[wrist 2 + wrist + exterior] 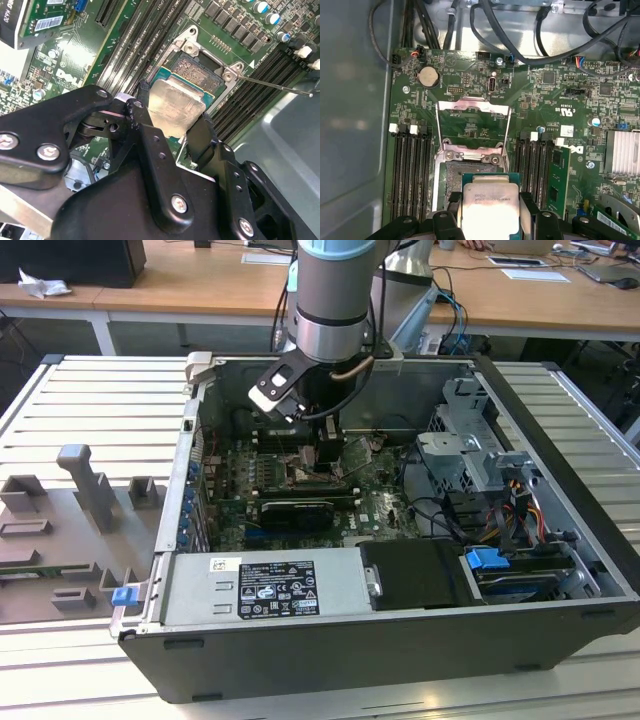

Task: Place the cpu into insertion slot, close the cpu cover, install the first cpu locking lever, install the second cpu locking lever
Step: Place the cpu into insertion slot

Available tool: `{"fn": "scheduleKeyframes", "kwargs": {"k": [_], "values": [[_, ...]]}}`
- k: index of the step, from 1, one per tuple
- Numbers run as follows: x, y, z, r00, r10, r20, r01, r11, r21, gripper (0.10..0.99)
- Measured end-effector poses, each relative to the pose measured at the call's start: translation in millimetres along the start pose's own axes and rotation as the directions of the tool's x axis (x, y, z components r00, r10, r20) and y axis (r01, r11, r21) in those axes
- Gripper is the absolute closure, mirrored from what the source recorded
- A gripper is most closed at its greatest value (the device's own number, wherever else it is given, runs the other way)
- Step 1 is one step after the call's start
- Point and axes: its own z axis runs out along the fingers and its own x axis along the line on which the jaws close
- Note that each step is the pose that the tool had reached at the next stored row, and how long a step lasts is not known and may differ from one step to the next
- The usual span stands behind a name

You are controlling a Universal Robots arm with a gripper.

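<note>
Gripper [171, 120] is clamped on opposite edges of the cpu [172, 102], which hangs just over the insertion slot [451, 175]. It seems not fully seated, though the gap is hard to judge. On the slot's far side, the cpu cover [472, 103] lies swung open at its hinge.

A slatted metal table [100, 400] carries an open computer case [350, 660] and grey fixture [70, 540].

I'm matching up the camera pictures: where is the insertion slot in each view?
Exterior view: insertion slot mid-board, under the gripper.
Second wrist view: slot just beyond the cpu.
First wrist view: slot partly hidden behind the cpu.
Shared landmark: the cpu between the fingers.
</note>
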Motion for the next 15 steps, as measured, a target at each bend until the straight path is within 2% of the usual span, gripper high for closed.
{"fn": "scheduleKeyframes", "kwargs": {"k": [15], "values": [[0.2,-3.2,0.2,0.9997,0.023,0.0001,-0.023,0.9997,-0.001,0.545]]}}
